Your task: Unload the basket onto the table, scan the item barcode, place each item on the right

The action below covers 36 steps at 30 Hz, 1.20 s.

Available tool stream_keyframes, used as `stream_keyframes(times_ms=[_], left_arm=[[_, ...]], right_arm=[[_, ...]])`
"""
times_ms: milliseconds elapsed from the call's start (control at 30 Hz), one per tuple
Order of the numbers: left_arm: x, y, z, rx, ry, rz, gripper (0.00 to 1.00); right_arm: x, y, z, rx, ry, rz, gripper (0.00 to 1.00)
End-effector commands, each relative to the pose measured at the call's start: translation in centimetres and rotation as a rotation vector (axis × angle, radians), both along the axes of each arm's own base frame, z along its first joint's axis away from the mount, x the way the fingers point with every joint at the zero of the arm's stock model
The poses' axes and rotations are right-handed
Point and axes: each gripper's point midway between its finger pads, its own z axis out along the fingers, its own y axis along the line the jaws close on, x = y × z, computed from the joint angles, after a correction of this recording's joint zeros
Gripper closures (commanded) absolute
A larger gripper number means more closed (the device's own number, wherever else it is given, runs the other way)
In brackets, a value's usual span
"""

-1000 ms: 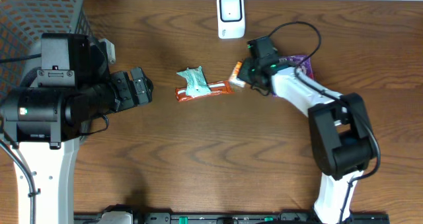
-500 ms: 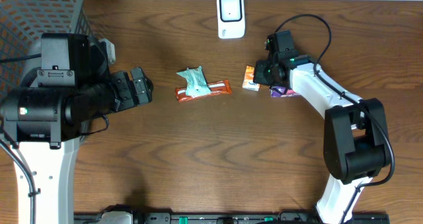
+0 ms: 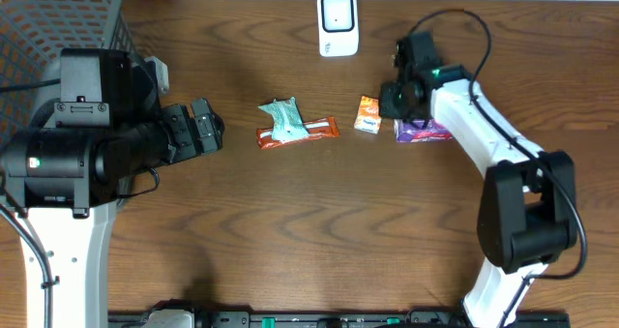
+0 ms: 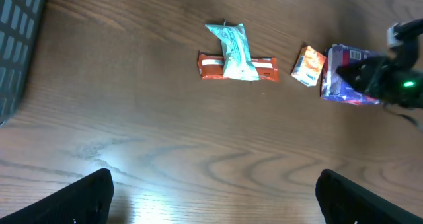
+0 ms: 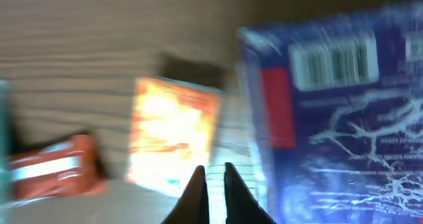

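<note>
Hanging nearly closed and empty, the right gripper (image 5: 213,174) faces a barcode (image 5: 334,64) on the purple packet (image 5: 344,138), unseen overhead.

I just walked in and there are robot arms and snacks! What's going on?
Two robot arms sit at a wooden table with snack packets to scan. The right end effector hovers by the orange packet and the purple packet, its fingers nearly together and holding nothing. The left end effector waits wide open off to the side. A teal packet lies across a red bar. The white device at the far edge is probably the scanner.
</note>
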Motion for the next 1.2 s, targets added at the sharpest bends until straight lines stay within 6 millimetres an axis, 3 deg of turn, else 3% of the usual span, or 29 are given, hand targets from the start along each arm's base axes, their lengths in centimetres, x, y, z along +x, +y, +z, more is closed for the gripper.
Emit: stream_keyframes(times_ms=[0,67,167,400,533,667,967,1167], left_arm=[[0.1,-0.2,0.5,0.001,-0.016,-0.013,0.02],[0.1,-0.2,0.5,0.001,-0.016,-0.013,0.02],[0.1,-0.2,0.5,0.001,-0.016,-0.013,0.02],[0.1,-0.2,0.5,0.001,-0.016,-0.013,0.02],[0.1,-0.2,0.5,0.001,-0.016,-0.013,0.02],[0.1,-0.2,0.5,0.001,-0.016,-0.013,0.02],[0.1,-0.2,0.5,0.001,-0.016,-0.013,0.02],[0.1,-0.2,0.5,0.001,-0.017,-0.013,0.02]], right_arm=[[0.3,3.8,5.6,0.168,-0.085,0.111,0.87],[0.0,5.4,6.2,0.228,-0.080,0.119,0.88],[-0.1,6.0,4.9,0.185,-0.060,0.064,0.99],[0.3,8.0,-1.2,0.038,-0.035,-0.032,0.99],[0.5,7.6,-4.7,-0.052,-0.027,-0.118,0.99],[0.3,7.4,-6.9,-0.086,-0.001,-0.123,0.99],[0.2,4.9,-6.8,-0.199,-0.010,-0.164,0.99],[-0.2,4.6,-5.7,-0.207,-0.001,-0.165,0.99]])
